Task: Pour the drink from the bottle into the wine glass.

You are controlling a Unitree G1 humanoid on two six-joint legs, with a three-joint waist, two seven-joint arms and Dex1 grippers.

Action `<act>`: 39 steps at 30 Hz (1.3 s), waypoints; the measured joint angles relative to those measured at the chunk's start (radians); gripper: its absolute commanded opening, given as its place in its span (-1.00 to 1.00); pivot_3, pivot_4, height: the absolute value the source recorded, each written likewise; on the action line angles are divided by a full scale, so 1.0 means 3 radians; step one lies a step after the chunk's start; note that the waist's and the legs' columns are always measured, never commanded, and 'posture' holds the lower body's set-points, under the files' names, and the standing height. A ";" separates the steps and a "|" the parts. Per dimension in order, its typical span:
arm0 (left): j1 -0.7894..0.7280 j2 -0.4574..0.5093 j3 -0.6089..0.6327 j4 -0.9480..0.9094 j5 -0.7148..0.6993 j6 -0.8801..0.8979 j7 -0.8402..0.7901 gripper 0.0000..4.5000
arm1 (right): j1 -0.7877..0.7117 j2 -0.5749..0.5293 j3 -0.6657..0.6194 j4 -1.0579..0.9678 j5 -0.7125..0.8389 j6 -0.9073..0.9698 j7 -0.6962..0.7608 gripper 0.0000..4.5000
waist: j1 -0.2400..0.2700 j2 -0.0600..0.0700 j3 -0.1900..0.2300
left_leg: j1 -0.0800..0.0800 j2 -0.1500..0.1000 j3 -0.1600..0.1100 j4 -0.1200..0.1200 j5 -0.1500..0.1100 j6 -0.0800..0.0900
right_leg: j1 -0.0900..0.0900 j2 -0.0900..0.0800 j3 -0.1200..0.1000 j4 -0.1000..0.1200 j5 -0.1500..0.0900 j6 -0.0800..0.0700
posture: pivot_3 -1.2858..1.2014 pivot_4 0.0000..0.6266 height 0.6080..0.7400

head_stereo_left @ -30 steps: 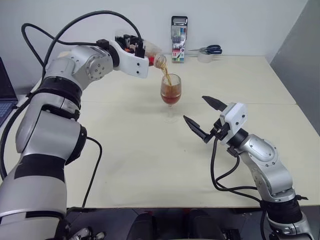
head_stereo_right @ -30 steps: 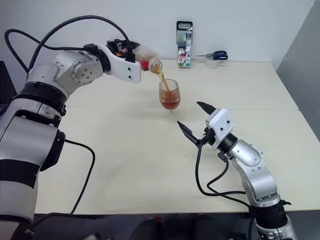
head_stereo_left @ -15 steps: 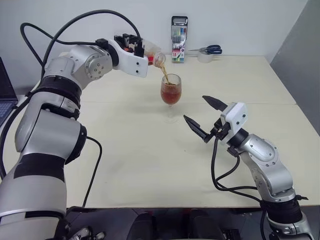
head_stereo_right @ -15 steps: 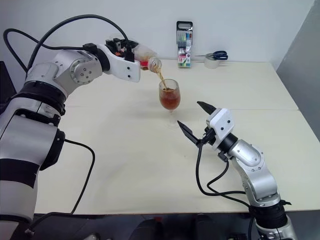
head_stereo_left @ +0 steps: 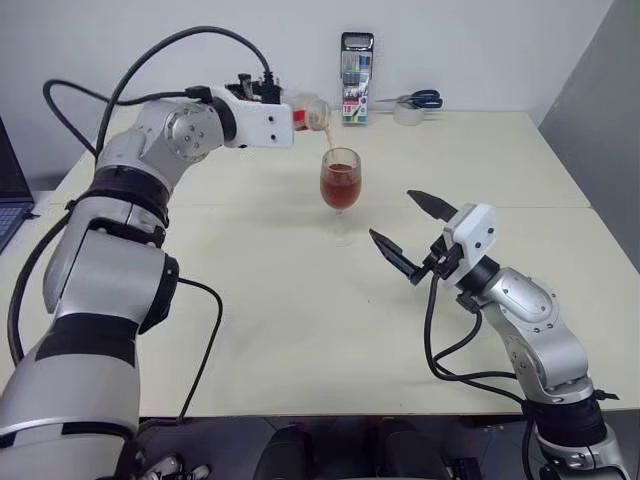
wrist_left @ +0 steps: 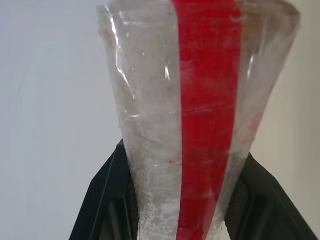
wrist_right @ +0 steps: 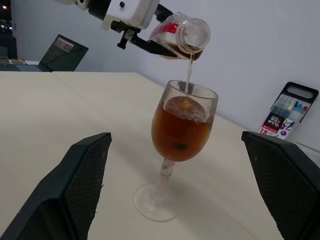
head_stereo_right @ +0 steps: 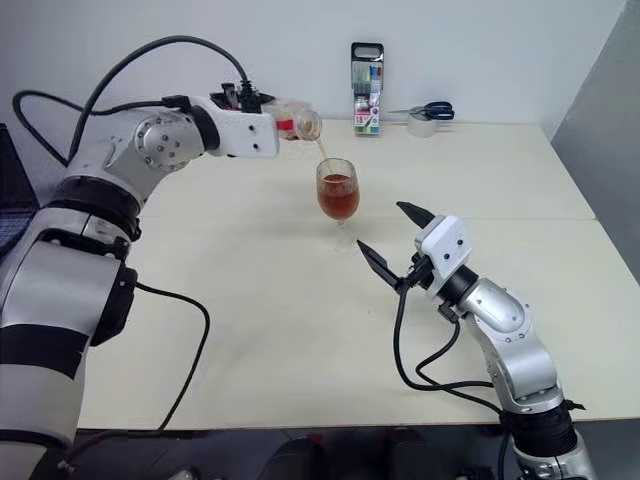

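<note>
Step in hand: pouring; a thin stream of the drink (wrist_right: 189, 67) falls from the bottle mouth into the wine glass (head_stereo_left: 340, 190).
Left gripper (head_stereo_right: 268, 112): upper left of the head views, fingers closed on the bottle (head_stereo_left: 305, 113), which lies almost level with its mouth just above the rim of the glass.
Bottle content: in the left wrist view the body looks nearly empty; only a little brown liquid sits near the neck in the right wrist view.
Wine glass: stands upright on the table (head_stereo_left: 500, 160), a little above the centre of the head views; the bowl is filled to about three quarters.
Right gripper (head_stereo_left: 410, 232): right of centre, fingers spread wide, holding nothing, near the glass but apart from it.
How to do it well: I think the mouth must stay centred over the rim, and the tilt must now ease back smoothly so the thin stream stops cleanly and does not splash.
Risk: the glass is tall on a thin stem; a touch of the bottle on the rim could tip it.
Background: marker pack (head_stereo_left: 357, 65), scissors (head_stereo_left: 418, 98) and tape roll (head_stereo_left: 408, 114) at top centre, well apart.
</note>
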 measured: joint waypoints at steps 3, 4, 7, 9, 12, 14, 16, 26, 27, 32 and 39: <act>0.0136 -0.0039 0.0241 -0.0149 -0.0315 0.0216 -0.0261 -0.25 | -0.0011 -0.0004 0.0000 0.0000 0.0006 0.0007 0.0030 1.00 | 0.0001 0.0000 0.0000 | -0.0001 0.0000 -0.0001 0.0002 0.0000 0.0000 | 0.0000 0.0000 0.0000 0.0000 0.0000 0.0000 | 0.03 -0.52 1.00; 0.0176 -0.0058 0.0311 -0.0212 -0.0412 0.0285 -0.0325 -0.25 | -0.0022 -0.0006 0.0000 0.0000 0.0008 0.0013 0.0041 1.00 | 0.0002 0.0000 0.0000 | -0.0001 0.0000 -0.0001 0.0002 0.0000 0.0000 | 0.0000 -0.0001 -0.0001 0.0000 0.0000 0.0000 | 0.03 -0.52 1.00; 0.0379 -0.0205 0.0673 -0.0582 -0.0871 0.0708 -0.0501 -0.25 | -0.0082 -0.0024 -0.0011 -0.0041 0.0109 0.0125 0.0087 1.00 | 0.0001 0.0000 0.0000 | -0.0002 0.0000 -0.0002 0.0004 0.0000 0.0000 | 0.0000 -0.0003 -0.0001 0.0002 0.0000 0.0000 | 0.03 -0.52 1.00; 0.0571 -0.0318 0.0906 -0.0958 -0.1182 0.1113 -0.0535 -0.25 | -0.0134 -0.0084 -0.0021 -0.0180 0.0222 0.0215 0.0167 1.00 | 0.0000 0.0000 0.0000 | -0.0002 0.0000 -0.0003 0.0006 0.0000 0.0000 | 0.0000 -0.0003 -0.0001 0.0004 0.0000 0.0000 | 0.03 -0.52 1.00; 0.1018 -0.0452 0.1218 -0.1701 -0.1523 0.1834 -0.0398 -0.25 | -0.0142 -0.0214 -0.0052 -0.0465 0.0460 0.0374 0.0312 1.00 | -0.0017 0.0002 -0.0002 | 0.0001 0.0001 -0.0003 0.0007 0.0000 0.0000 | 0.0000 -0.0003 0.0002 0.0009 0.0000 0.0000 | 0.03 -0.52 1.00; 0.1451 -0.0592 0.1464 -0.2294 -0.1716 0.2354 -0.0144 -0.25 | -0.0109 -0.0284 -0.0090 -0.0606 0.0679 0.0512 0.0391 1.00 | -0.0022 0.0003 -0.0003 | 0.0003 0.0002 -0.0005 0.0008 0.0000 0.0000 | 0.0001 -0.0003 0.0004 0.0016 0.0000 0.0000 | 0.03 -0.52 1.00; 0.1850 -0.0753 0.1666 -0.2759 -0.1872 0.2855 0.0140 -0.25 | -0.0005 -0.0360 -0.0093 -0.0740 0.0849 0.0595 0.0487 1.00 | -0.0014 0.0001 -0.0004 | 0.0003 0.0002 -0.0008 0.0010 0.0000 0.0000 | 0.0001 -0.0003 0.0002 0.0018 0.0000 0.0000 | 0.03 -0.52 1.00; 0.2728 -0.1163 0.2317 -0.3859 -0.2292 0.3777 0.0998 -0.25 | 0.0243 -0.0426 -0.0080 -0.0814 0.1051 0.0635 0.0652 1.00 | 0.0007 -0.0003 -0.0006 | 0.0009 -0.0001 -0.0011 0.0040 -0.0006 0.0011 | 0.0011 -0.0003 0.0002 0.0045 0.0000 0.0000 | 0.03 -0.52 1.00; 0.2784 -0.1173 0.2329 -0.3862 -0.2308 0.3778 0.1008 -0.25 | 0.0235 -0.0423 -0.0079 -0.0800 0.1050 0.0634 0.0650 1.00 | 0.0007 -0.0003 -0.0006 | 0.0010 -0.0001 -0.0011 0.0041 -0.0006 0.0011 | 0.0011 -0.0003 0.0002 0.0046 0.0000 0.0000 | 0.03 -0.52 1.00; 0.2971 -0.1160 0.2318 -0.3837 -0.2387 0.3731 0.0975 -0.25 | 0.0186 -0.0417 -0.0078 -0.0731 0.1022 0.0626 0.0644 1.00 | 0.0008 -0.0004 -0.0007 | 0.0009 -0.0001 -0.0012 0.0041 -0.0004 0.0006 | 0.0011 -0.0003 0.0002 0.0044 0.0000 0.0000 | 0.03 -0.52 1.00; 0.3087 -0.1021 0.2120 -0.3507 -0.2255 0.3167 0.0845 -0.25 | 0.0164 -0.0396 -0.0075 -0.0690 0.0949 0.0613 0.0626 1.00 | 0.0013 -0.0005 -0.0007 | 0.0009 -0.0001 -0.0012 0.0040 -0.0007 0.0011 | 0.0012 -0.0003 0.0001 0.0043 0.0000 0.0000 | 0.03 -0.52 1.00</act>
